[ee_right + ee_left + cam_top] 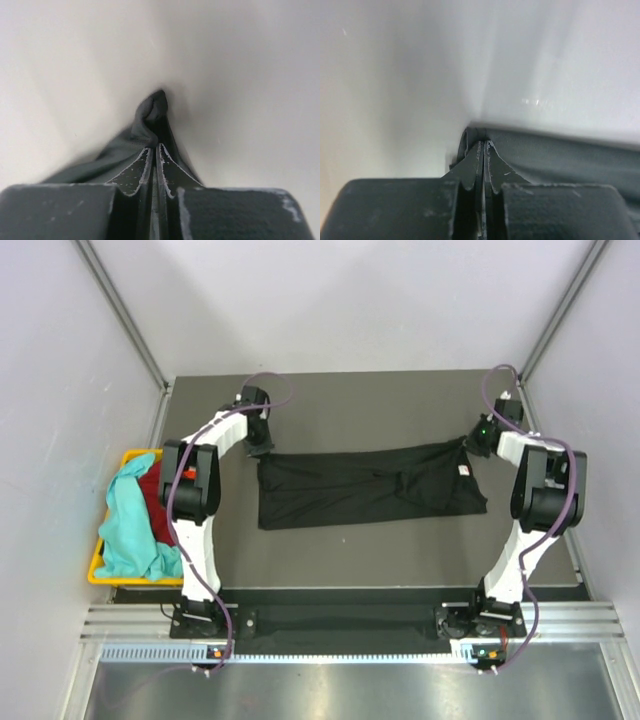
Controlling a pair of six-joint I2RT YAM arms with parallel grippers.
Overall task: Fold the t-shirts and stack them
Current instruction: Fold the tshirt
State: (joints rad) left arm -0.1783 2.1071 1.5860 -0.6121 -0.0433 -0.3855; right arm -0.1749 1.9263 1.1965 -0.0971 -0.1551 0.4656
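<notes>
The black t-shirt (360,488) lies spread sideways across the middle of the counter (380,400), its white neck label (463,472) near the right end, the cloth rumpled and partly doubled over through the centre. The left claw (263,447) is closed tight on the far left corner, and the right claw (474,443) is closed tight on the far right corner, where a small bunch of dark cloth pokes out past its tips in the wrist view. With both far corners pinched, the step in hand looks like a fold of the far edge toward the near edge. To do it well, both arms should lift together and level, hold the edge taut so the middle creases pull out, then carry it over and lay it square on the near hem before letting go. At the left edge of the counter a yellow basket (93,575) holds the teal shirt (125,525) heaped over a red shirt (155,502).
</notes>
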